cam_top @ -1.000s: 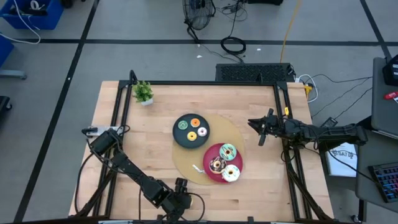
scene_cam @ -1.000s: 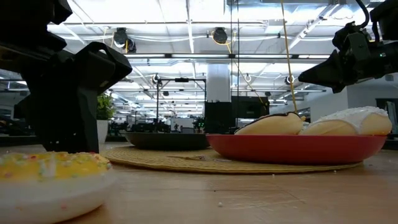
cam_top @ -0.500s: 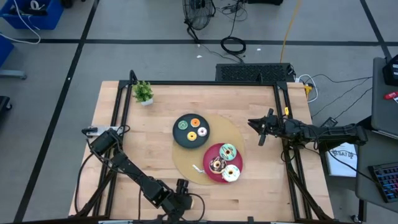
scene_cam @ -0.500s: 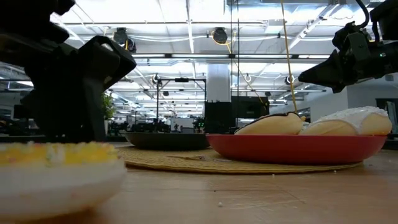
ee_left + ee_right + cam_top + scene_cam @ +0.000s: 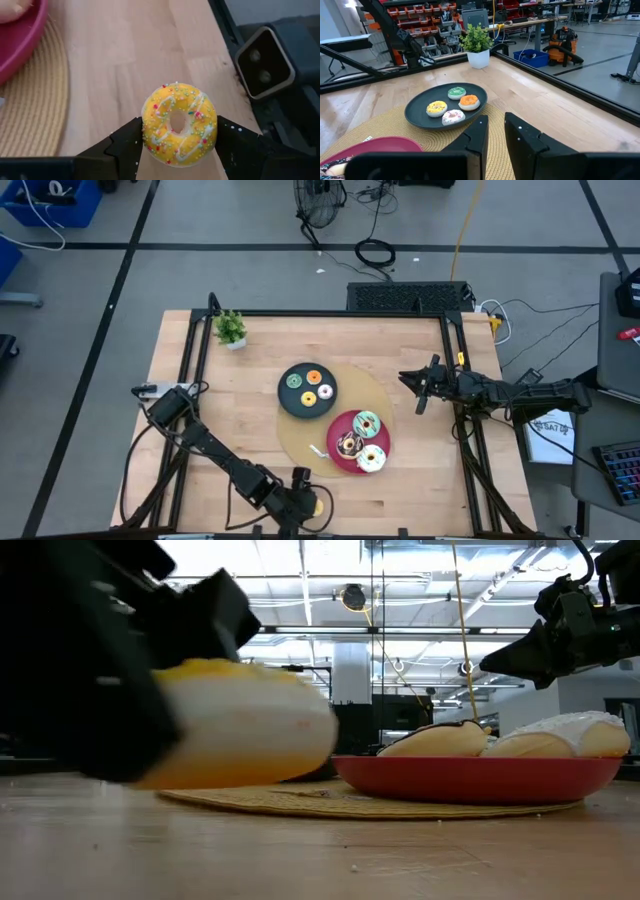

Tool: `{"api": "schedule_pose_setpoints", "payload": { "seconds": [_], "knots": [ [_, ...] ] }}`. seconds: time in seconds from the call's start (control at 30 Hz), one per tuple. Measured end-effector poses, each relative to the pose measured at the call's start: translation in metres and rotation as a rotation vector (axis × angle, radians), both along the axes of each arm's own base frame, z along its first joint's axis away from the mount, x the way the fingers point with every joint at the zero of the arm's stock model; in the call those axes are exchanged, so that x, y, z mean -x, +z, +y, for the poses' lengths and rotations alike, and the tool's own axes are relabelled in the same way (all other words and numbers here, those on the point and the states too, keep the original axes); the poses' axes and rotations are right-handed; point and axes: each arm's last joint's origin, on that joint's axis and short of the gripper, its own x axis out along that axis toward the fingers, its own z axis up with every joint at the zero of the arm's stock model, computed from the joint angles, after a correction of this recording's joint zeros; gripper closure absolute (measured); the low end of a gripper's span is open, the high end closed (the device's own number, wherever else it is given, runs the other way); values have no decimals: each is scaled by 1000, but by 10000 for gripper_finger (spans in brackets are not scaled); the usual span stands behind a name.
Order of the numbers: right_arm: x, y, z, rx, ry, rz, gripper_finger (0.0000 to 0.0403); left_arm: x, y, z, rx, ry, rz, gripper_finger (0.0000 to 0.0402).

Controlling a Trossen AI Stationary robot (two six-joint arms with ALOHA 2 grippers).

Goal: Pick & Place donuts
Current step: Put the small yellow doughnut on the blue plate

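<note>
My left gripper (image 5: 179,150) is at the table's near edge, shut on a yellow donut (image 5: 179,124) with white icing stripes and sprinkles. In the low view this donut (image 5: 240,725) hangs above the wood. A red plate (image 5: 345,426) holds a mint-green donut (image 5: 366,423), a chocolate one (image 5: 348,444) and a white one (image 5: 371,458). A black plate (image 5: 284,399) carries several small donuts, among them a green one (image 5: 294,380) and an orange one (image 5: 313,376). My right gripper (image 5: 420,392) waits shut above the table's right side. My left gripper pinches the yellow donut's outer rim (image 5: 146,131) between its two fingers (image 5: 125,146), one on each side of the ring. The fingers slant downward at it. The donut is lifted clear of the table, its iced face toward the wrist.
Both plates sit on a round woven mat (image 5: 385,395) at mid-table. A small potted plant (image 5: 231,328) stands at the far left corner. A dark camera block (image 5: 262,62) sits at the near edge close to the held donut. Bare wood (image 5: 200,430) lies left of the mat.
My left gripper has moved a little toward the table's right edge and tipped upward. The yellow donut, which lay on the table a second ago, is now lifted clear of the wood.
</note>
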Motion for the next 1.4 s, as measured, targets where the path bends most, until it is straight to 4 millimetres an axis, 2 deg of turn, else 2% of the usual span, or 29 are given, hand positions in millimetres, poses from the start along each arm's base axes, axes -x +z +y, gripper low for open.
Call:
{"api": "schedule_pose_setpoints", "payload": {
  "seconds": [0.6,1.23,1.4],
  "knots": [
    [0,0,0,0,0,0,348,-37,10,35,89,115,-124,178],
    [0,0,0,0,0,0,348,-70,12,99,92,278,-154,178],
    [0,0,0,0,0,0,348,-78,16,110,118,308,-199,178]
  ]
}}
